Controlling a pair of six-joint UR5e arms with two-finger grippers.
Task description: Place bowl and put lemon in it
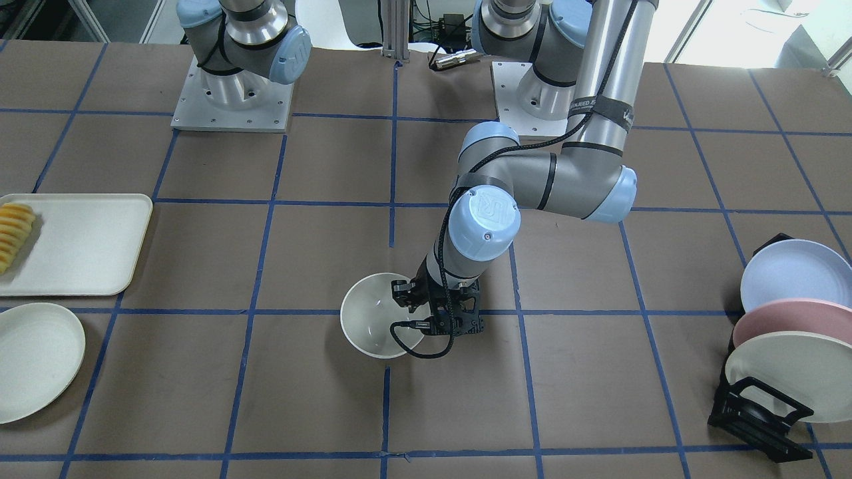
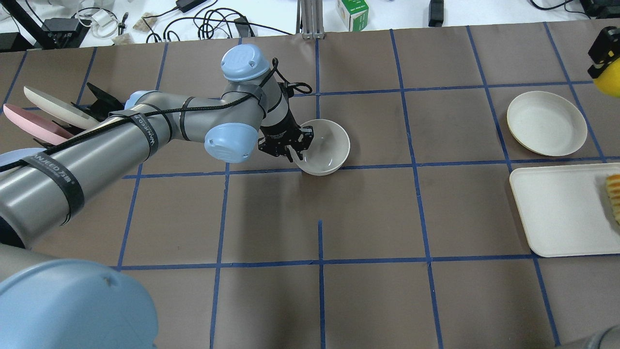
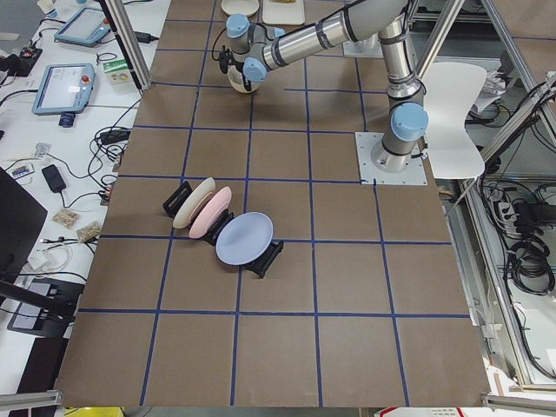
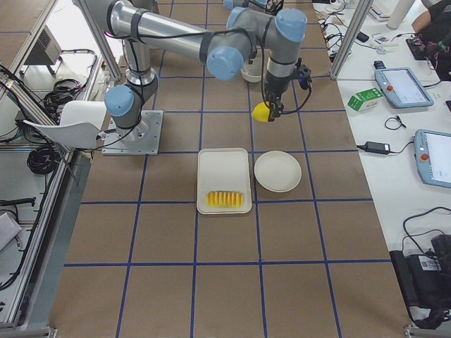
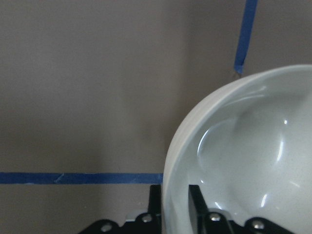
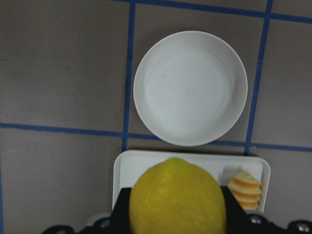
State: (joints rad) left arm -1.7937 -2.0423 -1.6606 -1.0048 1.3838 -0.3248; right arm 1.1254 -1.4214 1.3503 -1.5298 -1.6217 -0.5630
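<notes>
Left tool (image 2: 296, 148): opening around rim of bowl (image 2: 325, 145), mid-tabletop (image 2: 368, 213). Right tool (image 6: 176, 209): pinching lemon (image 4: 261, 112). Left-arm strap (image 2: 145, 133) reads "VANJEED"; joint cap (image 1: 486, 213) marked "UR".

**Nine Things Counted**

One bowl (image 1: 369, 322) at centre frame. One lemon (image 6: 176, 197). At left: one tray (image 1: 86, 246), one flat plate (image 1: 36, 362), one sliced food piece (image 1: 13, 236). At right: one rack (image 1: 759, 436) holding three plates: blue plate (image 1: 795, 273), pink plate (image 1: 779, 322), cream plate (image 1: 799, 376).
</notes>
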